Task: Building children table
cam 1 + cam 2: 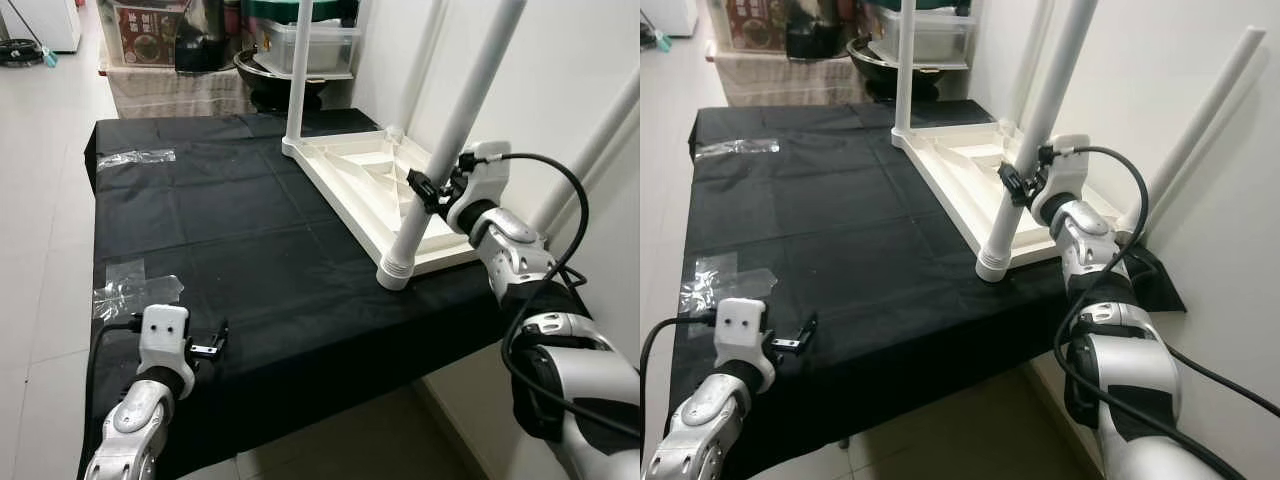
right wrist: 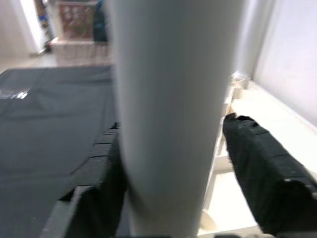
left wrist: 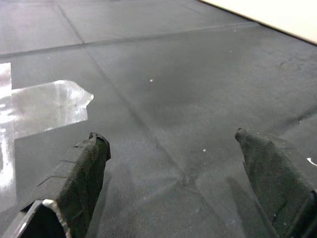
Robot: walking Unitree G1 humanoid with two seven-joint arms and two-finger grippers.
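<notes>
Our right claw (image 1: 428, 190) grasps the near white leg (image 1: 450, 140) of the upturned table (image 1: 350, 175); our left claw (image 1: 207, 345) is released above the black tabletop (image 1: 250, 250).

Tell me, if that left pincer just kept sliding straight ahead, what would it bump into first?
Probably nothing soon: the left pincer points over bare black cloth. The upturned white tabletop lies farther ahead, though depth is unclear.

The tabletop (image 1: 360, 190) lying upside down and its legs (image 1: 440, 160) are plain white. The cloth (image 1: 250, 250) under it is plain black, with clear shiny tape (image 1: 130, 290) near its left edge. Both arms are silver with black fingers (image 3: 84, 168).
</notes>
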